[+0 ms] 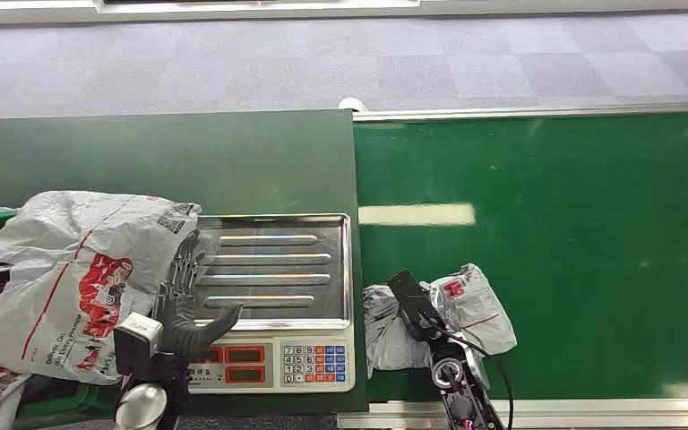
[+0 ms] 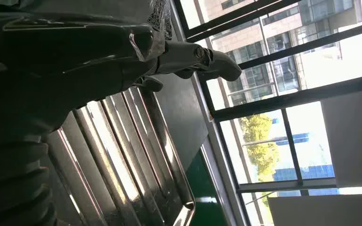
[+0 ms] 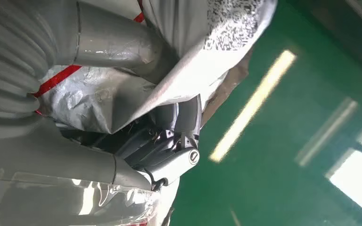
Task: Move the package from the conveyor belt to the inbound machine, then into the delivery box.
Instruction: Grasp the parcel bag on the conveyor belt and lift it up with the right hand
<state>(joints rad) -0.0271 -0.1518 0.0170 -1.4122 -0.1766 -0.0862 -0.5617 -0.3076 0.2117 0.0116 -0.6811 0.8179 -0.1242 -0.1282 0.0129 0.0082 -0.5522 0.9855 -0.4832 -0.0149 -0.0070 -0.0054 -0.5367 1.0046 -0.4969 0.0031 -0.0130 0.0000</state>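
Right hand (image 1: 417, 309) clasps the grey package (image 1: 466, 309) at the near edge of the green belt (image 1: 591, 233) | left hand (image 1: 188, 309), fingers spread, holds nothing, at the scale tray's (image 1: 278, 269) left edge | right fingers mostly hidden by wrapping.

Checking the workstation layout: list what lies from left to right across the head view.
Big grey bags → left hand → scale tray → small package with the right hand on it → bare green belt.
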